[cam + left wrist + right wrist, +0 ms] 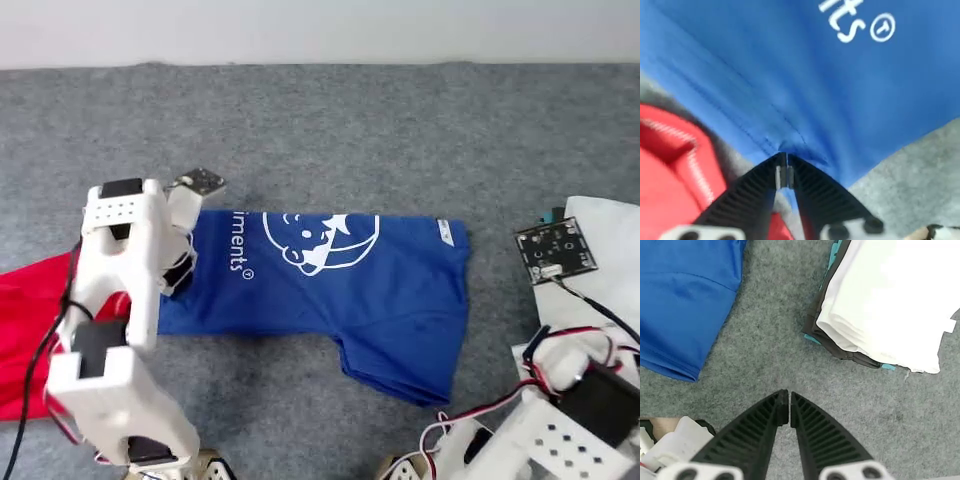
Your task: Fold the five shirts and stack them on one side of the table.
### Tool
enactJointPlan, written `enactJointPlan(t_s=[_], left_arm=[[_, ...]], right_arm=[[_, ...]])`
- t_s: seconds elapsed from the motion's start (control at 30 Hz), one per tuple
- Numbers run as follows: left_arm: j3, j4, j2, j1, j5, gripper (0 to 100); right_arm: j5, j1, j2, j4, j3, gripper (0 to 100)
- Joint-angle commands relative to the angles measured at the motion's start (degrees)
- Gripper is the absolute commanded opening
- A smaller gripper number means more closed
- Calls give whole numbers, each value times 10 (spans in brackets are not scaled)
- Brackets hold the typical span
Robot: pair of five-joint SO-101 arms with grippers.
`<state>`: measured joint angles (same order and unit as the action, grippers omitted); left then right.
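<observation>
STEP: blue shirt (pixel 340 295) is being folded, spread at centre | LEFT: left gripper (pixel 784 162) is pinched on its edge, beside red shirt (pixel 670 165) | RIGHT: right gripper (pixel 785 400) is pressed together, empty, near stack (pixel 880 315) | NEXT: pinched edge likely to be carried across.

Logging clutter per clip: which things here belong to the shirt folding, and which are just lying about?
Job: blue shirt; red shirt; folded stack; left arm, jaws shut on the blue shirt.
Lying about: grey mat; circuit board.
</observation>
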<state>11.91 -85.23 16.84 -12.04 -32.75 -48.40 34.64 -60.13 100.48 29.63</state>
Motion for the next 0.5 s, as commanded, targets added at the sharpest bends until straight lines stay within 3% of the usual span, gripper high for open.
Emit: enactJointPlan(t_s=[0.0, 0.23, 0.47], left_arm=[[-3, 30, 39, -25, -11, 14], [-6, 30, 78, -96, -46, 14], [-5, -3, -3, -88, -45, 14]], right_arm=[[-1, 7, -7, 21, -4, 11], [-1, 7, -7, 19, -4, 11], [-1, 6, -7, 18, -4, 11]])
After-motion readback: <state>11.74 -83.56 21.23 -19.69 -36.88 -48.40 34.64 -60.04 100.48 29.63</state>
